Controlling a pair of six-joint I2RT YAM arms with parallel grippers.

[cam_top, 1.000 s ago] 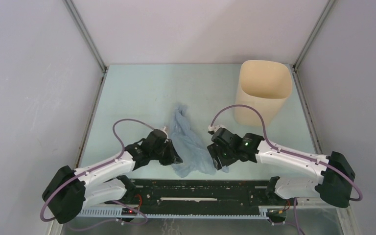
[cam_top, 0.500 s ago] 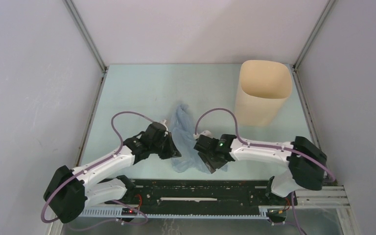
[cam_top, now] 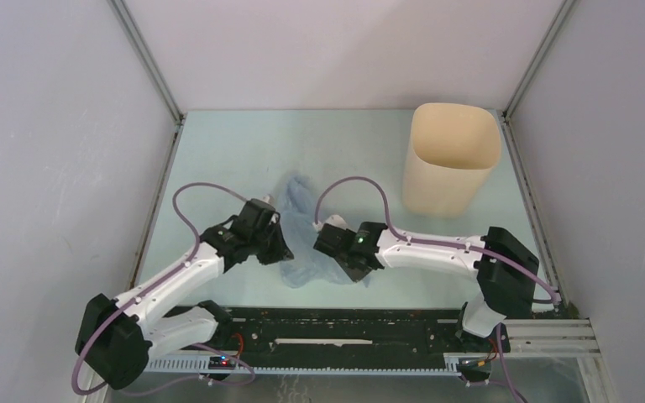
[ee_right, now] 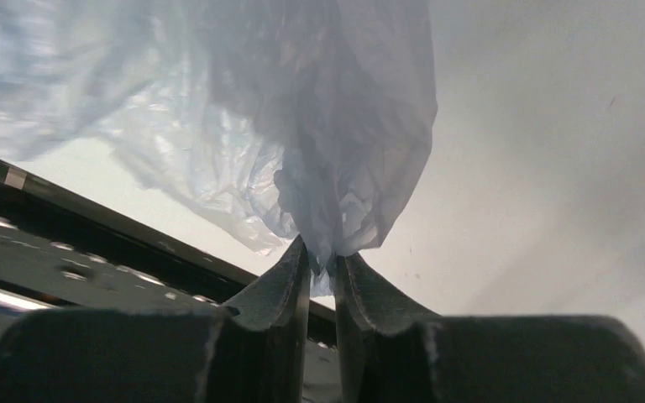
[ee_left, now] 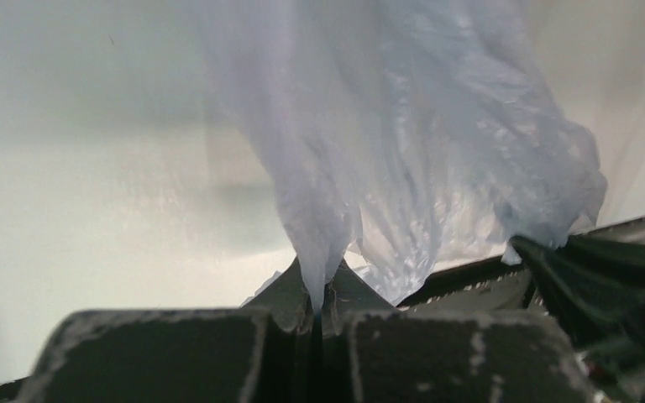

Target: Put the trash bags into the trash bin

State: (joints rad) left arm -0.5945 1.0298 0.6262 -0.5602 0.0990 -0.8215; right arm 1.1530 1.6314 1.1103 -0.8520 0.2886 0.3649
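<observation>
The pale-blue trash bag hangs crumpled between my two grippers over the near middle of the table. My left gripper is shut on the bag's left edge; the left wrist view shows the film pinched between its closed fingertips. My right gripper is shut on the bag's right edge; the right wrist view shows a bunched fold clamped at its tips. The beige trash bin stands upright at the far right, apart from both grippers, its mouth open.
The black rail runs along the table's near edge below the bag. Grey side walls and metal frame posts enclose the table. Purple cables loop above both wrists.
Both grippers have moved left and slightly away from the near edge, carrying the bag with them. The bag has bunched up shorter between them.
</observation>
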